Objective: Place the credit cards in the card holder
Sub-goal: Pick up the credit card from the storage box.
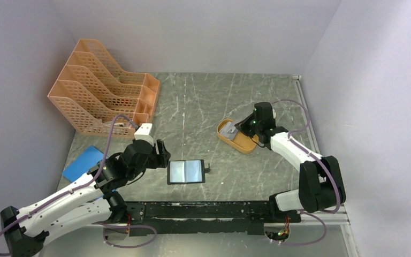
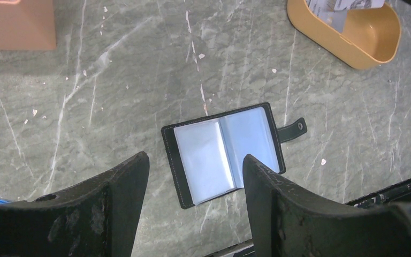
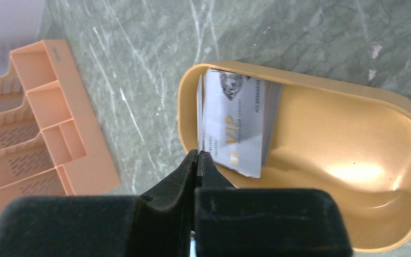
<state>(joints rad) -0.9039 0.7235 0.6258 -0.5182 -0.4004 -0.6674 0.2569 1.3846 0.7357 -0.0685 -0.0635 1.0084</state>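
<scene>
**A:** Surface, room?
**B:** Grey-green marbled table [image 1: 214, 101]; pale lilac walls [image 1: 192, 32].
**A:** Items?
**B:** Blue sheet [image 1: 83, 163], near left. Peach file rack [image 1: 101, 85], far left. Left gripper [image 2: 195, 157], jaws wide. Card holder [image 1: 186, 171], open flat, near centre. Orange tray [image 3: 353, 107], with credit cards [image 3: 235, 123] at its left end. Right gripper [image 3: 198, 158], fingers pressed together at the rim.

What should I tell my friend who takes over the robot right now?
Left gripper: open, hovering over the card holder, which lies open, pockets looking empty.
Right gripper: shut at the orange tray rim, beside the credit cards; unclear whether it pinches one.
Done: no card in the holder yet.
Left: move each card from the tray into a pocket.
</scene>
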